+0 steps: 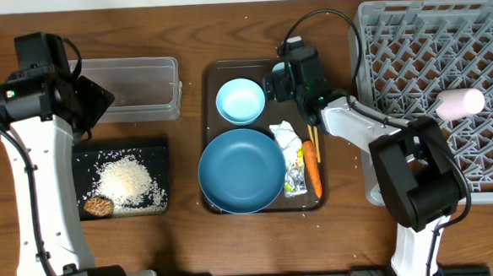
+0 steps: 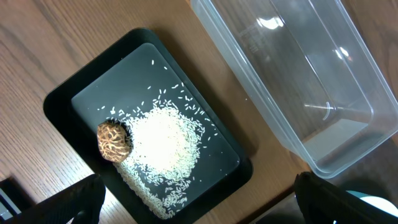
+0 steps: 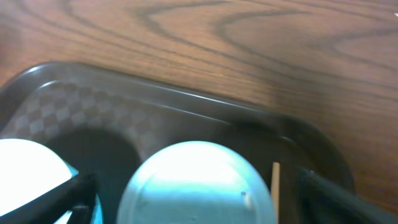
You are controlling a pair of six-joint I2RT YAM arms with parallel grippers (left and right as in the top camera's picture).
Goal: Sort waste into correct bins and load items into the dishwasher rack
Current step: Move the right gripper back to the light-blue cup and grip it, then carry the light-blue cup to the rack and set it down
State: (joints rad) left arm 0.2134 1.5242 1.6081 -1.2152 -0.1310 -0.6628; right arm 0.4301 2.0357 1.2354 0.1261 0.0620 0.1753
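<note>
**Right gripper spread around the light-blue cup; left gripper spread and holding nothing**

Your right gripper [image 3: 200,202] hangs over the 1 o'clock corner of the brown serving tray [image 1: 226,71]. Its fingers [image 3: 68,199] are wide apart, and the light-blue cup [image 3: 196,180] sits between them. You cannot tell from the right wrist view whether either finger touches the cup. From that cup:
- The pale-blue bowl [image 1: 240,100] lies just beside it at 9 o'clock.
- The chopsticks [image 1: 308,136] lie at 5 o'clock along the tray's right edge.
- The carrot [image 1: 314,170] lies near the chopsticks, further on at 5 o'clock.
- The white wrapper [image 1: 292,159] touches the carrot's left side. Its green-yellow print is too small to read.
- The dark-blue plate [image 1: 241,170] fills the tray's lower half, at 7 o'clock.

At 3 o'clock of the tray, the whitish-pink cup [image 1: 460,104] lies on its side in the grey rack [image 1: 410,36].

Your left gripper [image 2: 208,211] is also spread and holds nothing. It is above the left end of the clear tub [image 2: 292,81]. The black tray [image 2: 68,93] lies at the tub's 6 o'clock in the overhead view. It holds the heap of rice [image 2: 161,140], and the brown lump [image 2: 114,141] touches the heap's edge.
</note>
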